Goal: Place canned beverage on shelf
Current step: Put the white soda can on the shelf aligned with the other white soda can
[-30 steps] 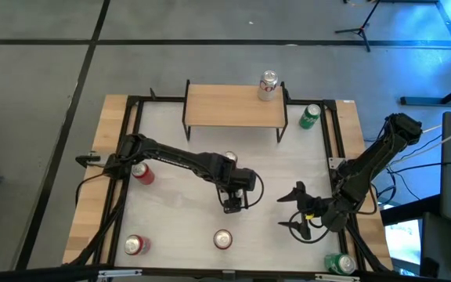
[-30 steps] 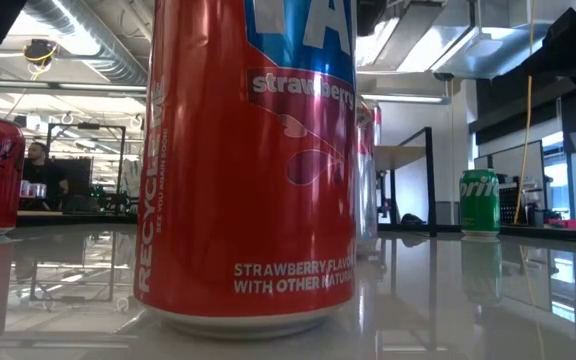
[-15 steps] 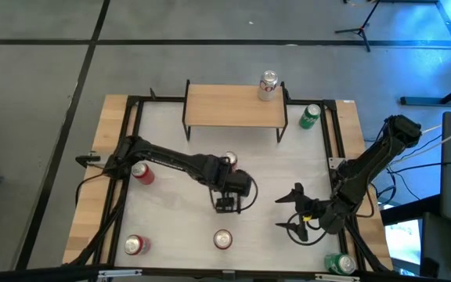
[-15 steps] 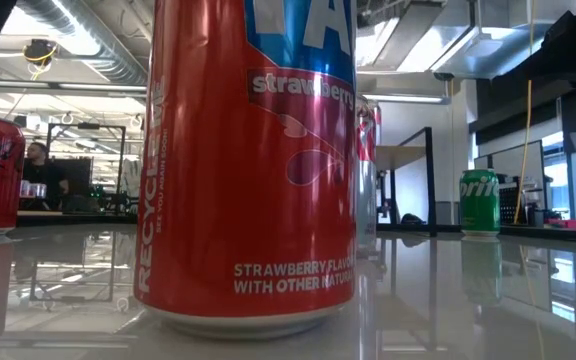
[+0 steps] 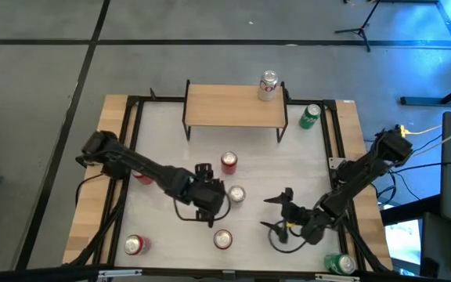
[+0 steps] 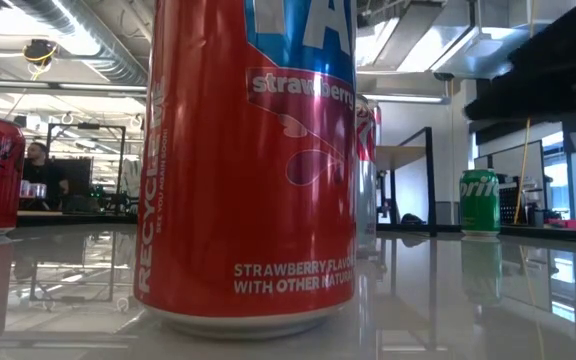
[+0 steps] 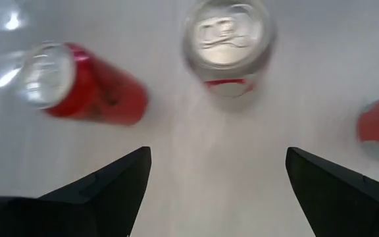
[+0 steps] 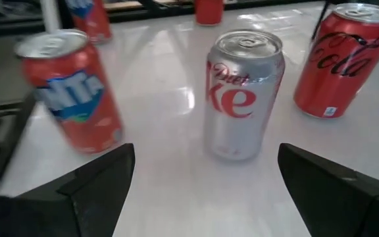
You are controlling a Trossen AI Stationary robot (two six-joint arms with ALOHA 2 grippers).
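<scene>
The shelf (image 5: 233, 106) stands at the table's far side with a silver can (image 5: 268, 84) upright on its right end. A silver Diet Coke can (image 5: 236, 194) stands upright on the table's middle, also in the left wrist view (image 7: 227, 39) and the right wrist view (image 8: 244, 95). My left gripper (image 5: 213, 200) is open just left of it, above the table, touching nothing. My right gripper (image 5: 275, 214) is open to its right, low, fingers pointing at it, touching nothing.
A red can (image 5: 229, 162) stands beyond the silver one. A red strawberry can (image 5: 222, 239) stands near the front edge and fills the low view (image 6: 248, 160). Another red can (image 5: 135, 245) stands front left. Green cans stand at the far right (image 5: 310, 116) and near right (image 5: 339, 264).
My left gripper has drawn back toward the table's left edge, and the silver can now shows standing where the gripper was. My right gripper has gone toward the table's left and a little nearer, closer to that can.
</scene>
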